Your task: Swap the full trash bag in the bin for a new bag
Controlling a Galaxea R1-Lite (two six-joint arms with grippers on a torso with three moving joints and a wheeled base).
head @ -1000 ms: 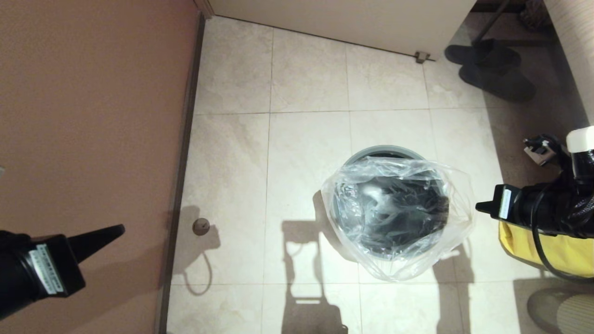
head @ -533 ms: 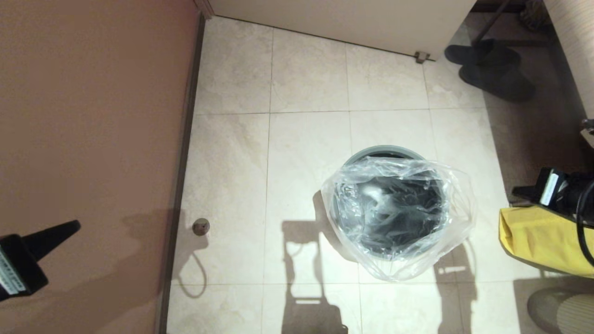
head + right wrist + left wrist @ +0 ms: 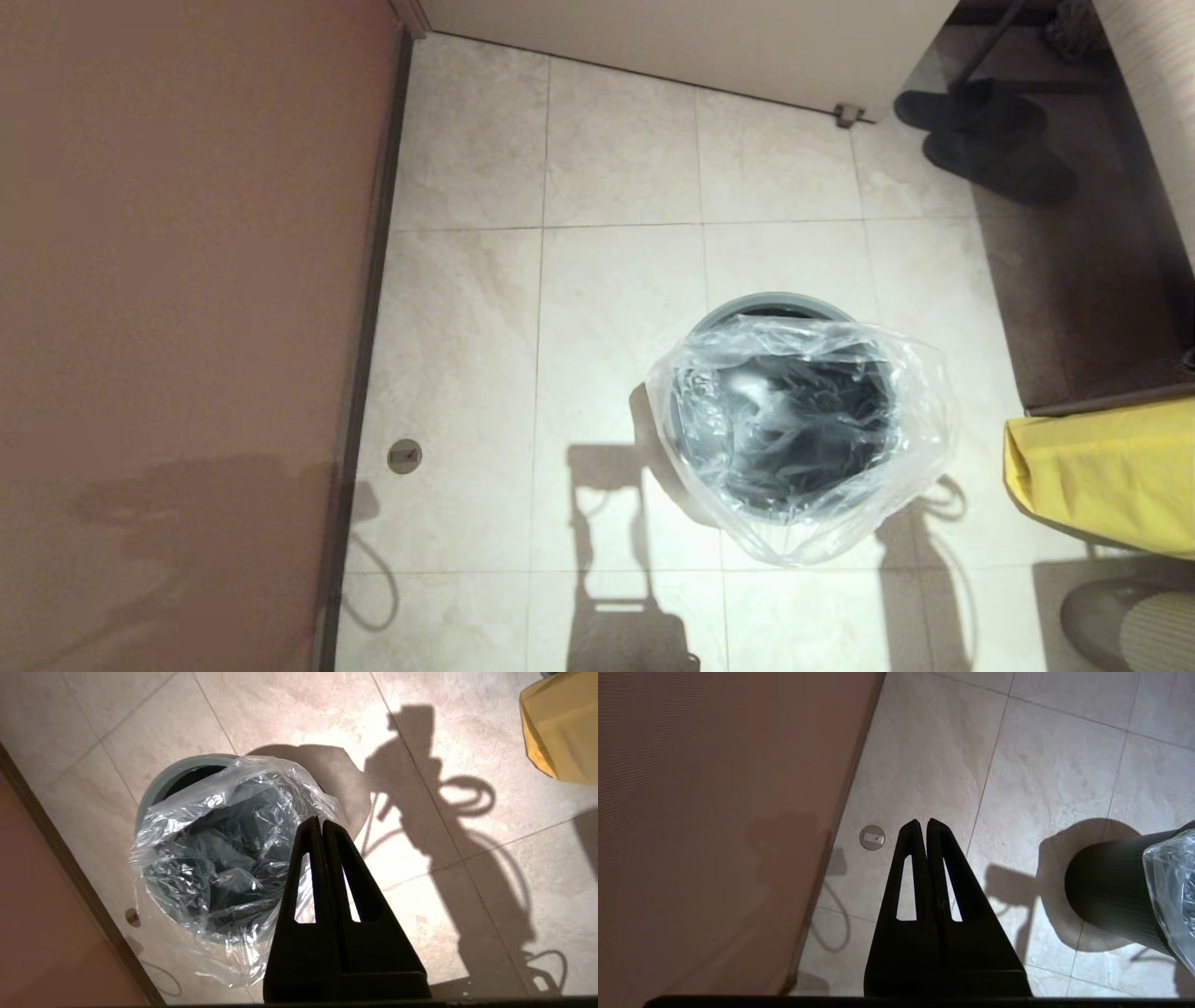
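The round grey bin (image 3: 747, 313) stands on the tiled floor, its far rim bare. The clear crinkly new bag (image 3: 803, 429) lines it and drapes loosely over the near and right rim, hanging clear of the floor. In the right wrist view the bin (image 3: 173, 777) and the new bag (image 3: 219, 858) lie below and beside my right gripper (image 3: 321, 821), which is shut and empty, well above the floor. My left gripper (image 3: 922, 822) is shut and empty, high over bare tiles, with the bin's ribbed wall (image 3: 1111, 891) off to one side. Neither arm shows in the head view.
An opaque yellow bag (image 3: 1111, 471) sits on the floor right of the bin. A brown wall (image 3: 177, 280) runs along the left, with a round floor stop (image 3: 404, 455) near it. Dark slippers (image 3: 990, 140) lie at the far right, beside a white door.
Both arms have pulled back out of the head view: the left toward the near left, the right off to the right. The bag and bin have stayed put.
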